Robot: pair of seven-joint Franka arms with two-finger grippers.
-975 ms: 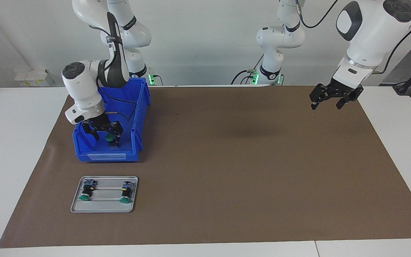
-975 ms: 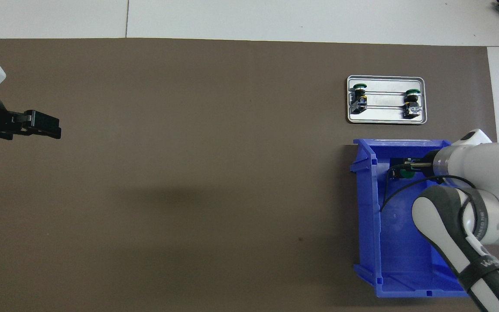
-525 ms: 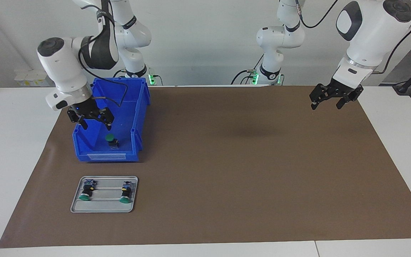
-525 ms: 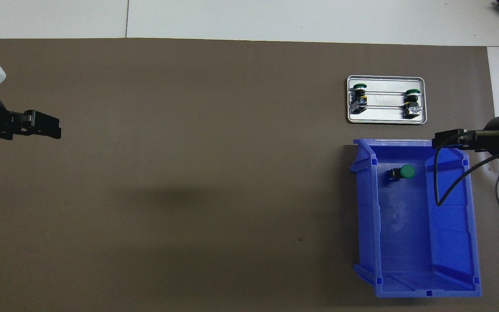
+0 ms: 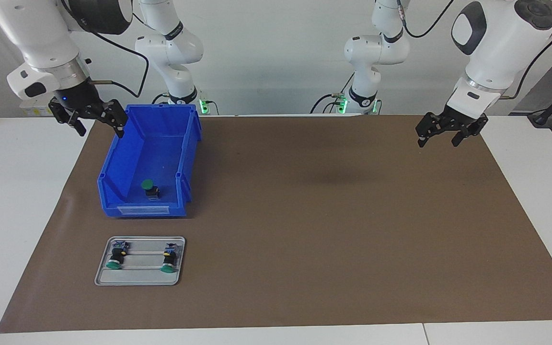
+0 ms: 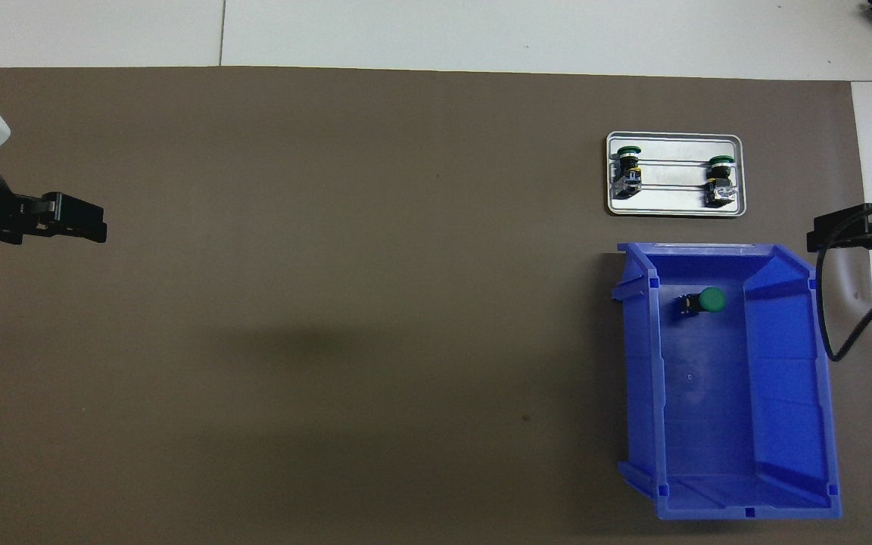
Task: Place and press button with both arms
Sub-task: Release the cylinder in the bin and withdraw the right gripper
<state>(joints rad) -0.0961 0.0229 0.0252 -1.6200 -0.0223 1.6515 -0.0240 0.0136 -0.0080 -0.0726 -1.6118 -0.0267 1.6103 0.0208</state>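
One button [image 5: 149, 187] with a green cap stands upright inside the blue bin [image 5: 144, 209], at the bin's end farther from the robots; it also shows in the overhead view [image 6: 705, 301] in the bin [image 6: 784, 378]. My right gripper [image 5: 97, 125] is open and empty, raised in the air over the mat's edge beside the bin, at the right arm's end of the table; the overhead view shows its tip [image 6: 837, 231]. My left gripper [image 5: 440, 139] is open and empty and waits in the air over the left arm's end of the mat [image 6: 80, 223].
A small metal tray [image 5: 139, 282] lies farther from the robots than the bin and holds two more buttons [image 5: 115, 258] [image 5: 168, 261] lying on their sides; it also shows from overhead [image 6: 674, 212]. A brown mat [image 5: 328, 230] covers the table.
My right gripper has lifted out of the bin, leaving the button standing there, and has risen toward the right arm's end of the table. The left arm has not moved.
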